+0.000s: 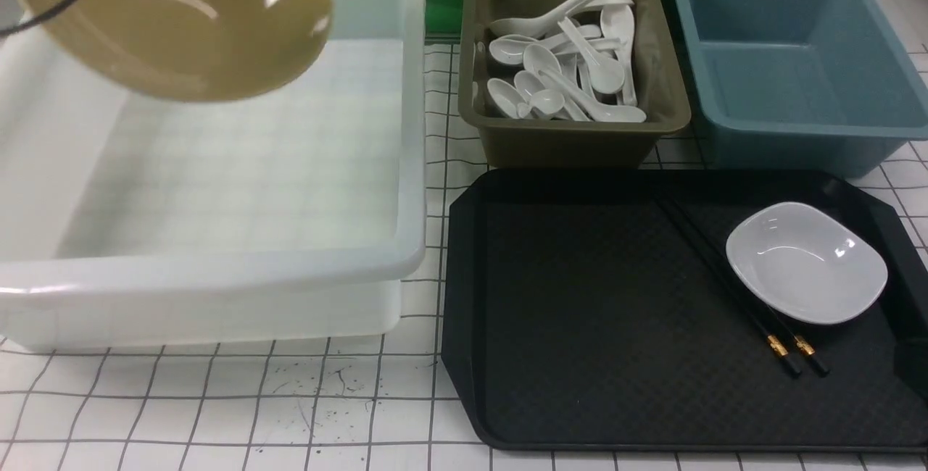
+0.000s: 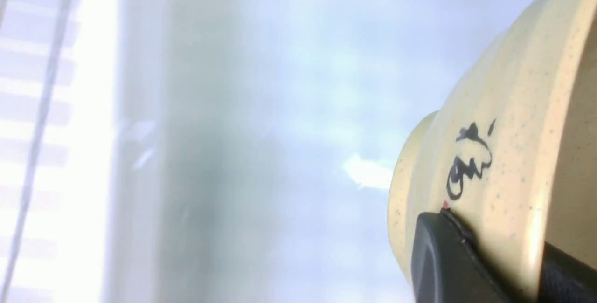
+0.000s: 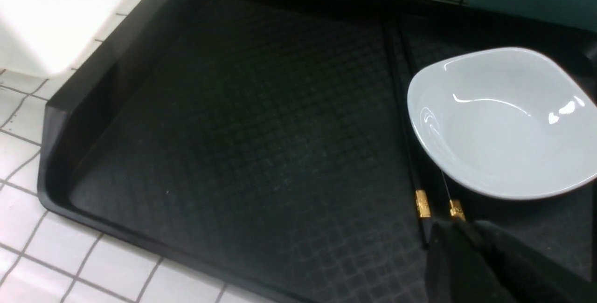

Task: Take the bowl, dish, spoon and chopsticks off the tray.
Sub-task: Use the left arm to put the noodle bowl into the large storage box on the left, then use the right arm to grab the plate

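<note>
Two items lie on the tray [image 1: 580,311]: the chopsticks [image 1: 728,282] and the dish [image 1: 806,262]. The black chopsticks lie side by side, running diagonally, with their gold-banded ends toward the robot. The white dish sits just to their right, its rim right beside them and overlapping the nearer stick in the right wrist view.

The bowl [image 1: 181,29] is off the tray. It hangs tilted in the air at the far left, above the clear bin [image 1: 217,275] that stands on the gridded bench [image 1: 217,398] left of the tray. The left tool [image 2: 494,265] is clamped on the bowl's wall near the rim. One dark finger [image 2: 443,256] presses the speckled outer side beside a black painted mark.

The right tool [image 3: 475,256] hovers by the tray's right edge. Only dark fingertips show at the edge of its wrist view, and they are close together.

Behind the tray stand a brown bin [image 1: 573,141] heaped with white spoons [image 1: 565,65] and, to its right, a blue bin [image 1: 790,141].
</note>
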Robot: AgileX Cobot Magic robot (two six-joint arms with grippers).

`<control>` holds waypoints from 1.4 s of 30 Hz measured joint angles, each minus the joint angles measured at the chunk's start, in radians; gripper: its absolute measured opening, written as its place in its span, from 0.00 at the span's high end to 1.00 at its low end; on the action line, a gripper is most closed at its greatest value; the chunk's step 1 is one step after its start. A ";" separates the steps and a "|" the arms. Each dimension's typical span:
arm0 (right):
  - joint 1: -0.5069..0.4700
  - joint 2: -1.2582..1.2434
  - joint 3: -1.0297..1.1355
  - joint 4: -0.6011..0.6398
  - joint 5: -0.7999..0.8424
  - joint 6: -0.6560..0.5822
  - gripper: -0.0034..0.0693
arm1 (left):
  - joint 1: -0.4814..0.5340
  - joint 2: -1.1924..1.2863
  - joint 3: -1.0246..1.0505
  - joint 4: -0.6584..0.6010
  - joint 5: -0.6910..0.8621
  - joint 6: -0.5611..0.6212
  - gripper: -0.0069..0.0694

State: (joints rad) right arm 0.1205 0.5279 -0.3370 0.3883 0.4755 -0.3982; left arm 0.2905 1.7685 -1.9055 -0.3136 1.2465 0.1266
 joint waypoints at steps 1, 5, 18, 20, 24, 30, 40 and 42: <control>0.000 0.000 0.000 0.000 -0.004 0.000 0.85 | 0.013 0.001 0.072 0.031 -0.004 -0.005 0.90; 0.000 0.000 0.000 0.000 -0.010 0.000 0.85 | 0.013 0.003 0.232 0.082 -0.061 -0.015 0.90; 0.000 0.000 0.000 0.000 -0.014 0.000 0.83 | -0.011 0.000 0.488 0.245 -0.331 -0.029 0.63; 0.000 0.000 0.000 0.000 -0.014 0.000 0.83 | -0.011 -0.010 0.464 0.263 -0.308 -0.045 0.52; 0.000 0.000 0.000 0.000 -0.014 0.000 0.82 | -0.011 -0.037 0.418 0.269 -0.268 -0.059 0.41; 0.000 0.000 0.000 0.000 -0.014 -0.002 0.82 | -0.040 -0.057 0.403 0.169 -0.262 -0.050 0.49; 0.000 0.000 0.000 0.000 -0.014 -0.017 0.82 | -0.130 0.122 0.457 0.305 -0.352 0.011 0.91; 0.000 0.000 0.000 0.000 -0.014 -0.017 0.81 | -0.130 0.132 0.457 0.354 -0.353 -0.014 0.91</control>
State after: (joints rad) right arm 0.1205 0.5281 -0.3370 0.3886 0.4611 -0.4154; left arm 0.1605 1.9006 -1.4490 0.0404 0.8935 0.1123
